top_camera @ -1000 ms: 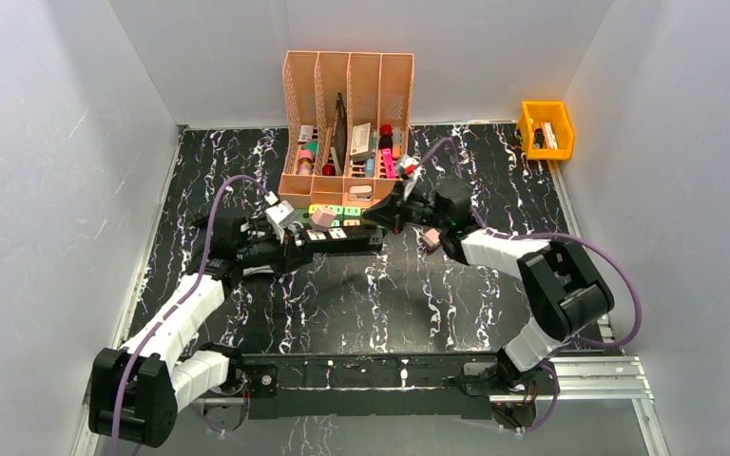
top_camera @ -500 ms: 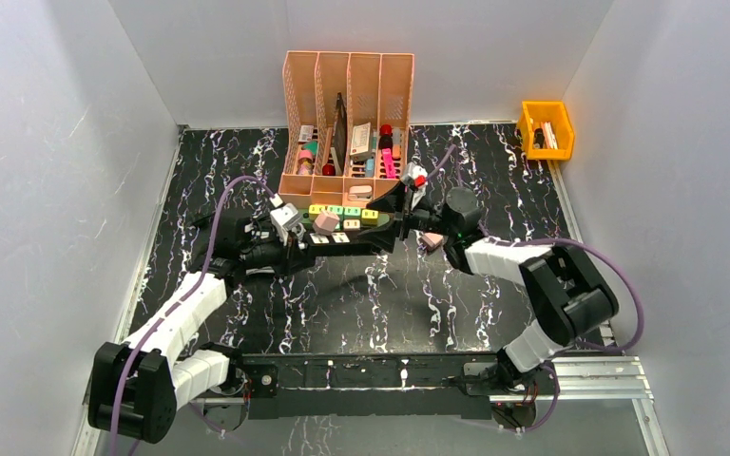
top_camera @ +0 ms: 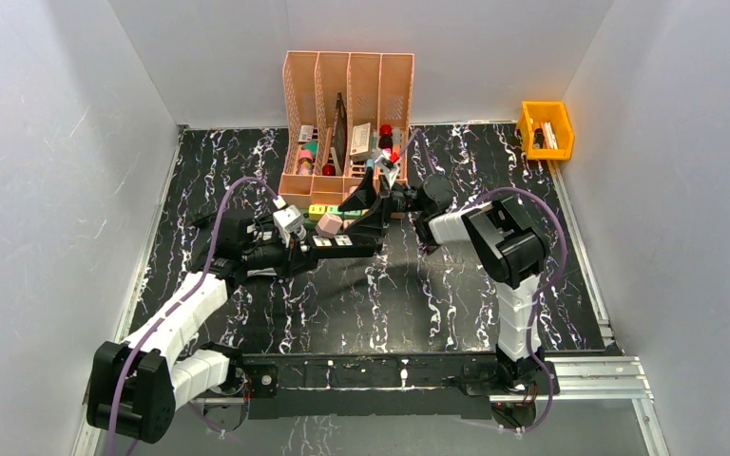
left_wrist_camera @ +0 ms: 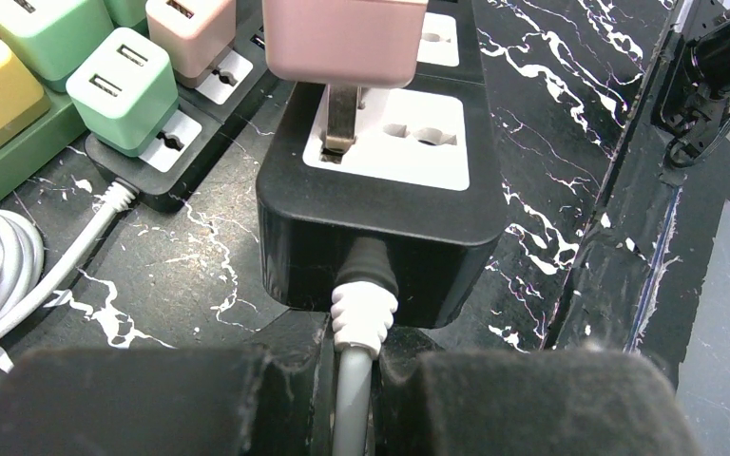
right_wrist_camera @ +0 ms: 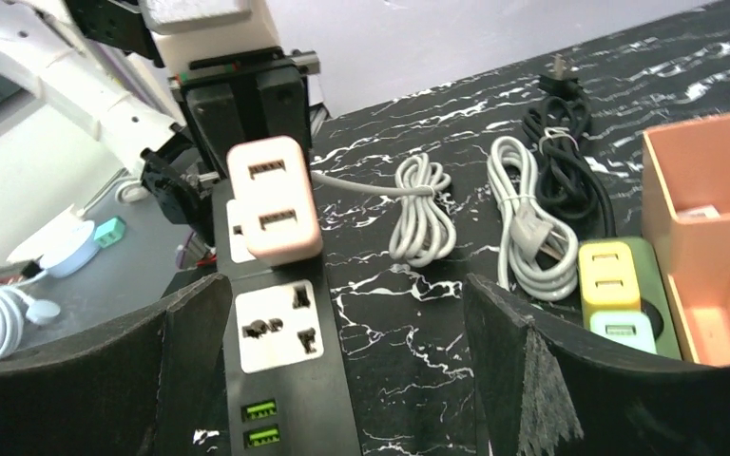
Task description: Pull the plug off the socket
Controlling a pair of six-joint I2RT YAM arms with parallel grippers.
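Right pincer (right_wrist_camera: 344,285) gapes empty; I want it square around the pink plug (right_wrist_camera: 271,199), left pincer (left_wrist_camera: 352,380) seemingly clamping the cord (left_wrist_camera: 365,309).

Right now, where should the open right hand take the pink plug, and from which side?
Grip the plug on the two flat sides of its boxy body, above the strip. Come from the strip's free end, where the open right hand faces it. One prong shows partly out, so probably pull straight off the socket.

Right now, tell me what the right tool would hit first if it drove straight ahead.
Probably the pink charger in the black power strip, dead ahead of the open right tool; depth unclear.
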